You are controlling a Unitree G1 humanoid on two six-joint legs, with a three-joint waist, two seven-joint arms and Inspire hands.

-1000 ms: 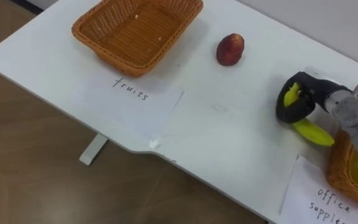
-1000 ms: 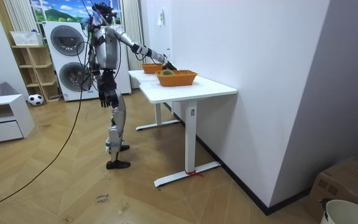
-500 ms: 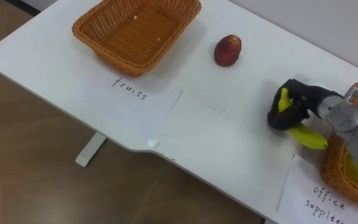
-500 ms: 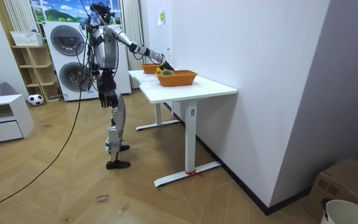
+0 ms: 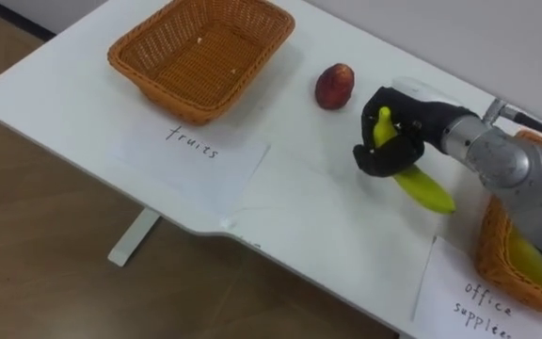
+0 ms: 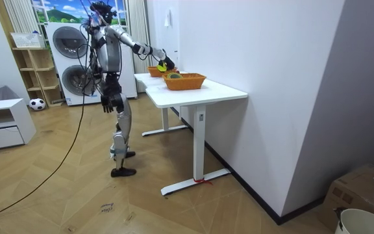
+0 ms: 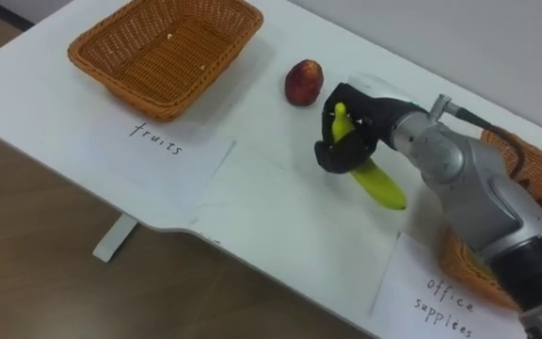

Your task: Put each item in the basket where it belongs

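My right hand (image 5: pixel 393 132) (image 7: pixel 346 132) is shut on a yellow banana (image 5: pixel 420 184) (image 7: pixel 376 183), held just above the white table (image 5: pixel 73 104), a little right of a red apple (image 5: pixel 334 86) (image 7: pixel 303 82). An empty wicker basket (image 5: pixel 200 55) (image 7: pixel 163 53) stands at the far left behind a paper sheet marked fruits (image 5: pixel 191 155). A second wicker basket (image 5: pixel 525 259) (image 7: pixel 525 202) with something yellow inside sits at the right edge, with its own paper label (image 5: pixel 478 301) in front. In the room view my left hand (image 6: pixel 106 101) hangs by my side.
The table's near edge (image 5: pixel 205 226) runs diagonally with wooden floor (image 5: pixel 45 273) below it. A white wall lies behind the table. In the room view a washing machine (image 6: pixel 70 58) and shelves stand behind me.
My right hand has carried the banana leftward from beside the right basket to near the apple. The view has shifted slightly.
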